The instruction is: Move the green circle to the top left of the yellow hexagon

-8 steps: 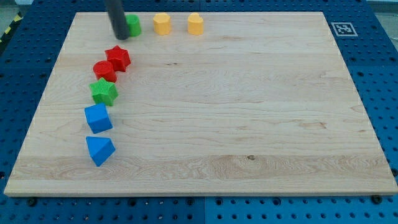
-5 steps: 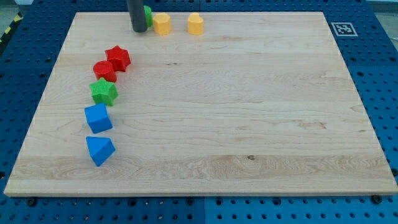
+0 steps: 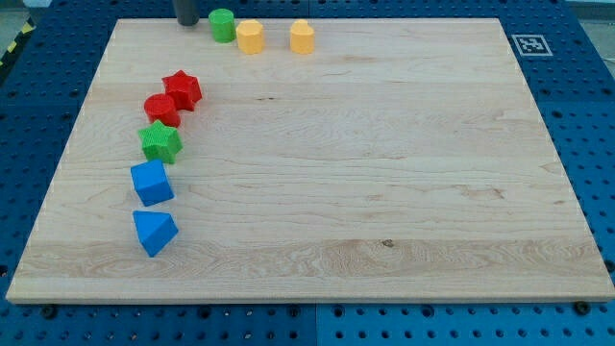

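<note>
The green circle (image 3: 222,25) sits at the board's top edge, touching the upper left side of the yellow hexagon (image 3: 250,37). A second yellow block (image 3: 302,37) lies to the right of the hexagon. My tip (image 3: 186,23) is at the view's top, a short way left of the green circle and apart from it. Only the rod's lowest part shows.
Down the board's left side runs a curved line of blocks: a red star (image 3: 182,89), a red block (image 3: 161,109), a green star (image 3: 159,141), a blue cube (image 3: 152,182) and a blue wedge-like block (image 3: 154,232). A marker tag (image 3: 528,44) is at the top right corner.
The green circle was pushed right and slightly up, against the yellow hexagon. My tip then drew back to the left and up, off the circle.
</note>
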